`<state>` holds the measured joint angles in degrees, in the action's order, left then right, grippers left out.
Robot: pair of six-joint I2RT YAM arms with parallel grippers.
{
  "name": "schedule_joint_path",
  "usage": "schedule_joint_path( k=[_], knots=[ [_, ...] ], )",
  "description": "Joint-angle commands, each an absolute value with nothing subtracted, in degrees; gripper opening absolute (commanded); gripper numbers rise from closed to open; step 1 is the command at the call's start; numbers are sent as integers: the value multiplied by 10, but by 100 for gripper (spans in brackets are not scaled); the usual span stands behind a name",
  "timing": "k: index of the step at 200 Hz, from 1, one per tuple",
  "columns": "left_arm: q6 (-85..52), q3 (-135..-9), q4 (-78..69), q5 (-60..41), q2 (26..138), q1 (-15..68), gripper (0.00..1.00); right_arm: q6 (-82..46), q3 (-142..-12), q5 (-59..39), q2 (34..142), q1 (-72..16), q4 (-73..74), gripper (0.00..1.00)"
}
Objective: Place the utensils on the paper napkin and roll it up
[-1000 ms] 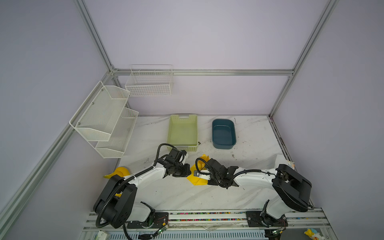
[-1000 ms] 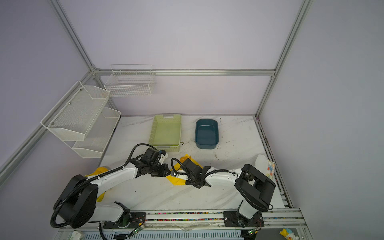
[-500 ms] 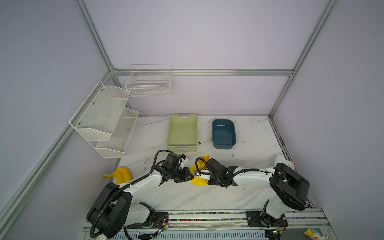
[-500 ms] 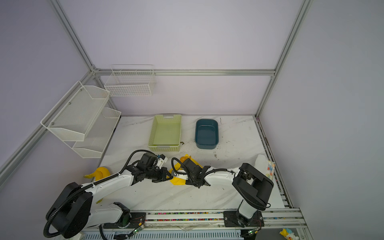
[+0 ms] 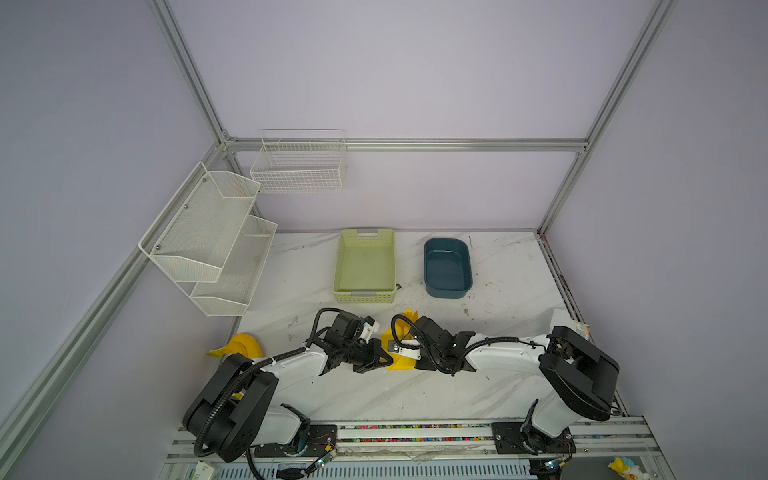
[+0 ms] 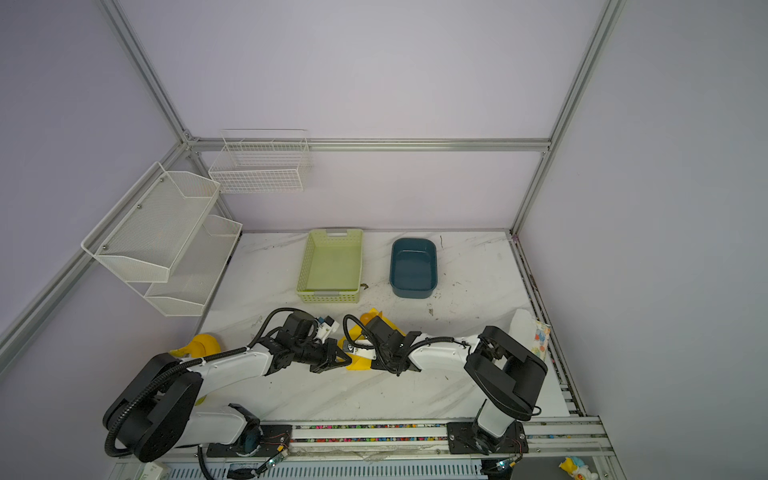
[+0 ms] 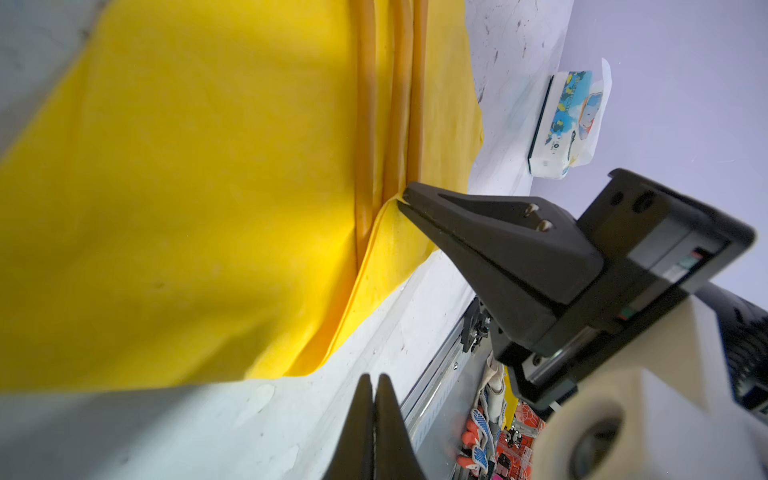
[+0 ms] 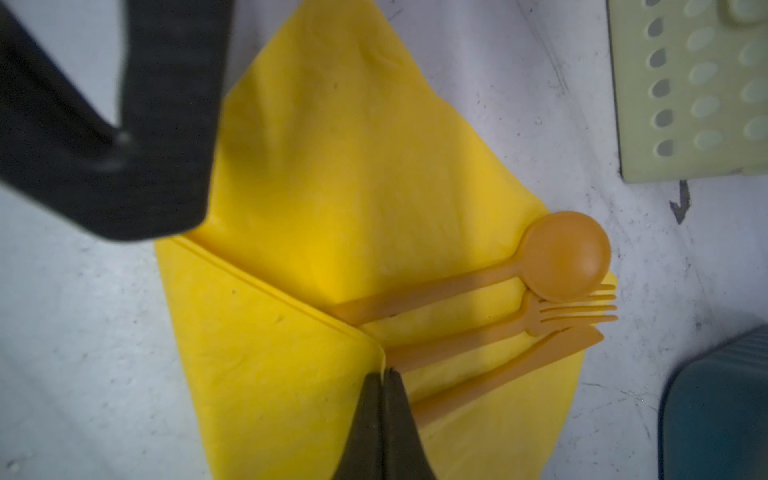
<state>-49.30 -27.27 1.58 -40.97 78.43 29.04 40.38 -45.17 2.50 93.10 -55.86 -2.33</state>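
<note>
Evidently left jaws pressed together; right jaws tight on paper napkin (image 8: 332, 166) corner; packet (image 7: 569, 120) lettering illegible

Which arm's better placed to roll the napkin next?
Right. The right gripper pinches the folded corner of the paper napkin over the utensils, so it can likely pull the fold across. The left gripper is shut, empty, beside the napkin's edge.

I'm seeing spoon (image 8: 565, 255), fork (image 8: 540, 320) and knife (image 8: 519, 365) lying side by side on the napkin (image 8: 332, 187); basket (image 5: 364, 296) sitting farther back, tub (image 5: 447, 291) to its right.
</note>
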Motion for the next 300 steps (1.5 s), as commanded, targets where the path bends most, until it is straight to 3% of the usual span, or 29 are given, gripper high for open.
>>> schedule_joint_path(
  k=[1,110,300],
  knots=[
    [-507,-266,-12,-429,799,296,4,411,-460,16,930,-555,-19,0],
    [-516,-285,-19,-420,861,327,3,411,-457,18,923,-552,-18,0],
    [-544,-317,-19,-394,851,336,0,407,-457,15,914,-548,-22,0]
  ],
)
